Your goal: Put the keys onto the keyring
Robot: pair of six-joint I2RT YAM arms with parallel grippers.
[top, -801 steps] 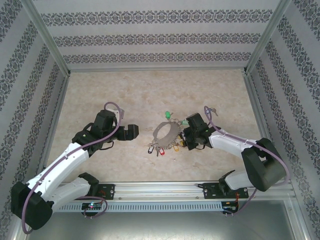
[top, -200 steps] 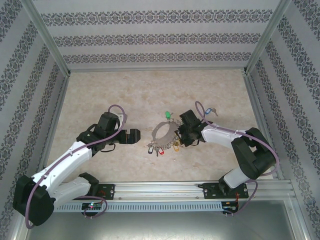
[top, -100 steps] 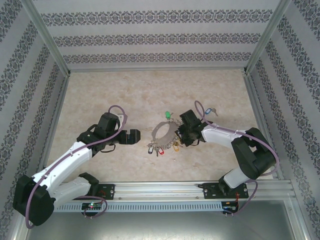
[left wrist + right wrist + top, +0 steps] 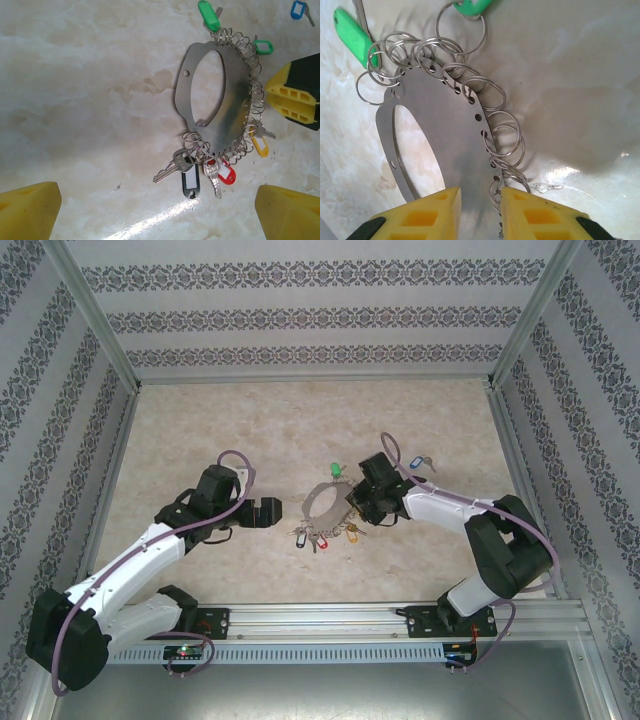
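Note:
The keyring is a flat grey oval plate with many wire rings along its rim, lying mid-table. Keys with black, red and yellow tags hang at its near end. Green tags sit at its far end. My right gripper stands just over the plate's ring-lined right band, jaws a narrow gap apart, a wire ring touching the right finger; nothing is clamped. My left gripper is wide open left of the keyring, its fingertips framing bare table.
A loose blue-tagged key lies behind the right arm, also seen in the left wrist view. Metal frame rails and patterned walls bound the marble-look table, with open room at the back and the left.
My right gripper has shifted slightly toward the back along the keyring's right side. The left arm has come down slightly and stayed open.

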